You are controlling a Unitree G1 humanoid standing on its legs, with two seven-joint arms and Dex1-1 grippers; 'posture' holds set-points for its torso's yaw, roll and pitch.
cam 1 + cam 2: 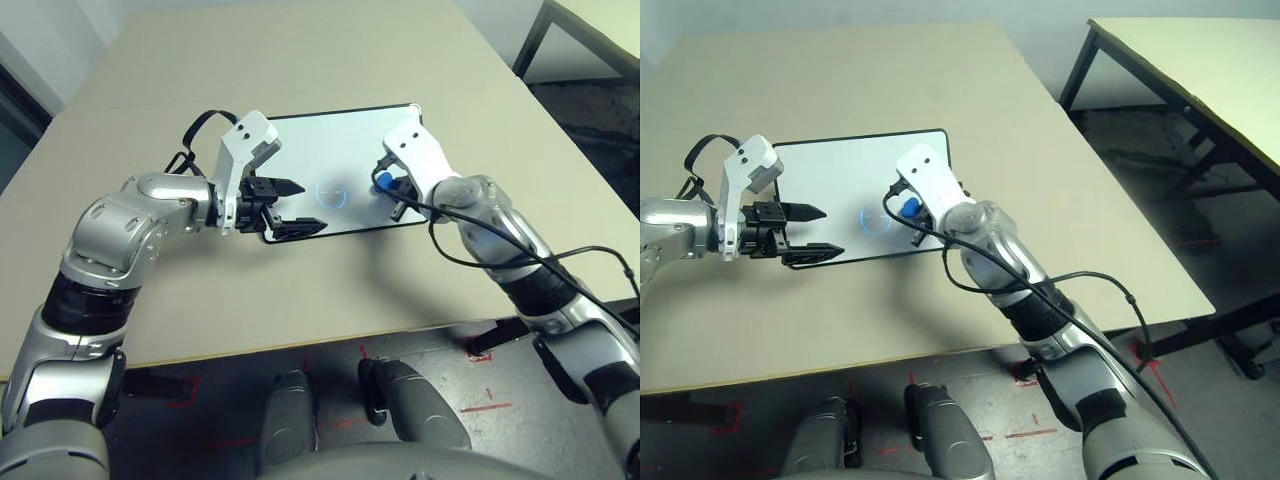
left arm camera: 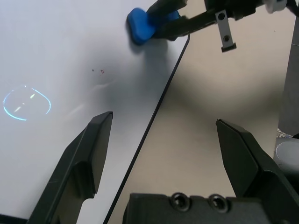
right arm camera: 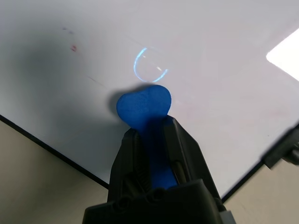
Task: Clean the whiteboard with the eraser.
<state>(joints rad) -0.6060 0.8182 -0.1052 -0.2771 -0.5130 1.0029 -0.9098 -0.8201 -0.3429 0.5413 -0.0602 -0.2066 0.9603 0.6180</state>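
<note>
Silver right forearm (image 1: 1015, 265) and left forearm (image 1: 110, 240) reach over the table; eraser clamped above the whiteboard

Much of the whiteboard's (image 1: 355, 135) right end is hidden by the right gripper (image 3: 150, 126) and its white mount (image 1: 930, 180), while the left gripper (image 1: 314, 206) covers part of its left end. The fingers of the right gripper are clamped on the eraser (image 3: 145, 105) at its pinched waist, and they hide much of its sides. Whether the eraser touches the whiteboard is hard to tell. The left gripper's fingers stand wide apart with nothing between them, one reaching over the whiteboard near its near edge.

On the whiteboard, between the two grippers, is a broken bright blue ring (image 3: 136, 67). The wrist views bring out tiny red marks (image 3: 73, 48) on the whiteboard, which are too small to make out in the eye views.

The table (image 1: 240, 290) lies around the whiteboard on all sides. A black cable (image 1: 1080, 315) runs along the right forearm, and a black strap (image 1: 190, 130) loops just beside the whiteboard's left end. Well apart, to the right of the whiteboard, stands a second table (image 1: 1230, 70), cut off by the frame; the right eye view takes in more of it than the left eye view.
</note>
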